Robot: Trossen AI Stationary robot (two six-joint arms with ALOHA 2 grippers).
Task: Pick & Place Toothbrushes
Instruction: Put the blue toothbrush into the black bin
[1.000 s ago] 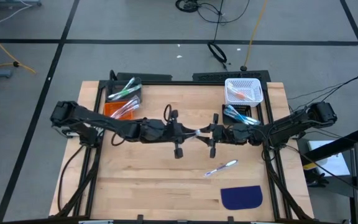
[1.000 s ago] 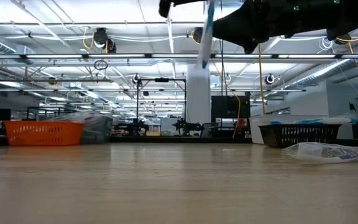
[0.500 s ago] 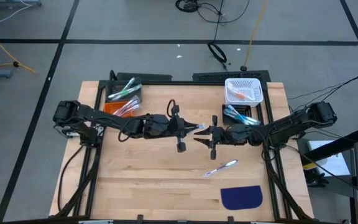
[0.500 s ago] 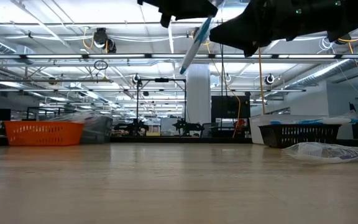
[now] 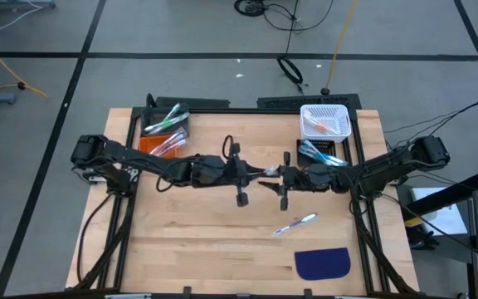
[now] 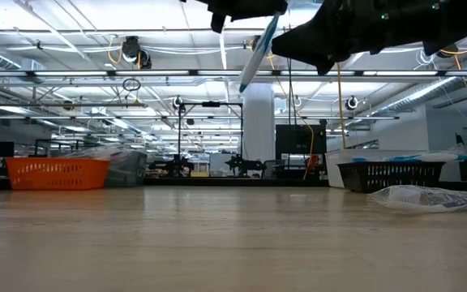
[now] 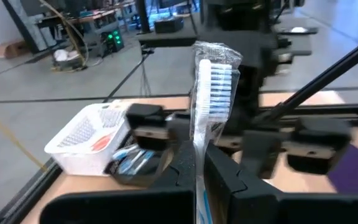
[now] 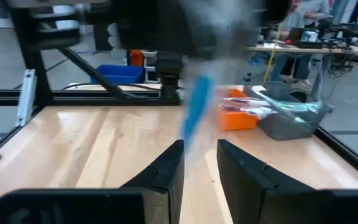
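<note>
left fingers (image 7: pixel 194 180): cut off by the bottom edge of the left wrist view; only the tips show, pressed on the wrapped toothbrush (image 7: pixel 211 93).
wrapped toothbrush handle: lower end runs out of the left wrist view; in the low view its top is hidden behind the dark arm.
right fingers (image 8: pixel 166 168): bases cut off by the picture's edge in the right wrist view.
blue shape (image 8: pixel 194 115): blurred in the right wrist view, too smeared to make out.
arms in the low view: cropped by the top edge.
bin contents, far left (image 5: pixel 164 124) and far right (image 5: pixel 325 123): too small to count.
wrapped toothbrush on the tabletop (image 5: pixel 295 223): details too small to tell.
</note>
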